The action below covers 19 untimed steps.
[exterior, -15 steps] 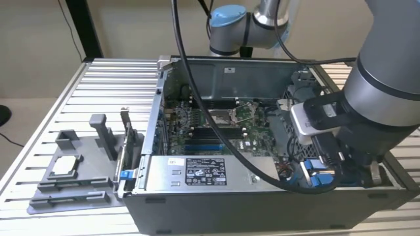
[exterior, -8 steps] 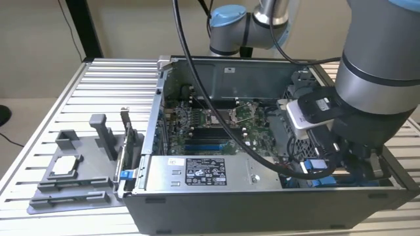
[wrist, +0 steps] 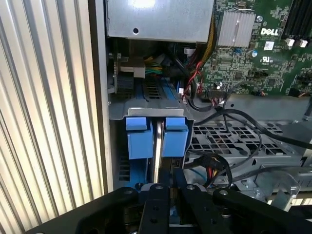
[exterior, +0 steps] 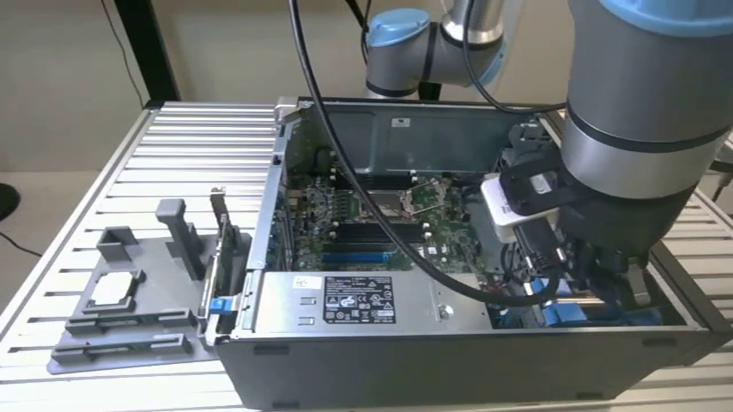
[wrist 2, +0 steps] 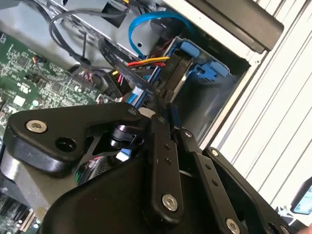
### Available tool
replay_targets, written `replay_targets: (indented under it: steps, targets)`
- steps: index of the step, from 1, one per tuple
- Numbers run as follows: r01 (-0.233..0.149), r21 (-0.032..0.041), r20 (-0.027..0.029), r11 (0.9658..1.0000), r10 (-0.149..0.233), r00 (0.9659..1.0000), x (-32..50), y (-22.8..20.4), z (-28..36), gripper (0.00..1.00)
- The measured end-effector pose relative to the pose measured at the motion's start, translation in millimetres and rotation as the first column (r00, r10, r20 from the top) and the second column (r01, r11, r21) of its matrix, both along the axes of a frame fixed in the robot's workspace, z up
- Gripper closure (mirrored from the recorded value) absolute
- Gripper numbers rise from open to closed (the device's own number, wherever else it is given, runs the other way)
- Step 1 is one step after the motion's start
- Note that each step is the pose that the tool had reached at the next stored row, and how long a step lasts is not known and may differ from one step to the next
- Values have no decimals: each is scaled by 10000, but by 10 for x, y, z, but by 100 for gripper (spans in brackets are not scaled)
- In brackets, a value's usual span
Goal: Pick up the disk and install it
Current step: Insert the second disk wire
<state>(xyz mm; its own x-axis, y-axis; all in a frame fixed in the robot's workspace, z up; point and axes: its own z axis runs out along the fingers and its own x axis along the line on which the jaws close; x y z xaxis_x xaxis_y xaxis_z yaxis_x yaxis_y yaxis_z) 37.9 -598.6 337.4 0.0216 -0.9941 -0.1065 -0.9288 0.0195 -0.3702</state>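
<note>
The arm reaches down into the open case (exterior: 378, 129) at the exterior view's right, near the front corner; the end effector (wrist: 163, 183) sits low in the drive bay, and its black fingers (wrist 2: 163, 146) stand close together, beside the thin edge of the disk (wrist: 157, 146), which stands on edge in the bay between two blue carrier tabs (wrist: 139, 136); in the second wrist view the disk (wrist 2: 178, 68) goes down into the blue-framed slot beside red and yellow wires (wrist 2: 148, 62) and a blue cable (wrist 2: 146, 22); the green motherboard (exterior: 366, 206) lies in the middle of the case, with the grey power supply (exterior: 343, 300) at the front; outside the case, at the exterior view's left, a grey holder (exterior: 126, 292) rests on the ribbed counter (exterior: 195, 137) with a small square chip (exterior: 115, 287) on it, well apart from the arm.
</note>
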Motion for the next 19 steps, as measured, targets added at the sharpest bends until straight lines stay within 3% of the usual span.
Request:
replay_targets:
  steps: [3, 6, 10, 15, 19]
  targets:
    - [20, -1, 125, 10000, -20, 9999, -9, 61, -12, 100]
    - [29, 1, 194, 10000, -29, 9998, -8, 102, -21, 100]
    - [115, -1, 207, 9999, -115, 9997, -7, 106, -42, 100]
    - [575, 0, 207, 9983, -574, 9981, -6, 107, -67, 100]
    - [645, 0, 220, 9979, -645, 9977, -5, 108, -76, 100]
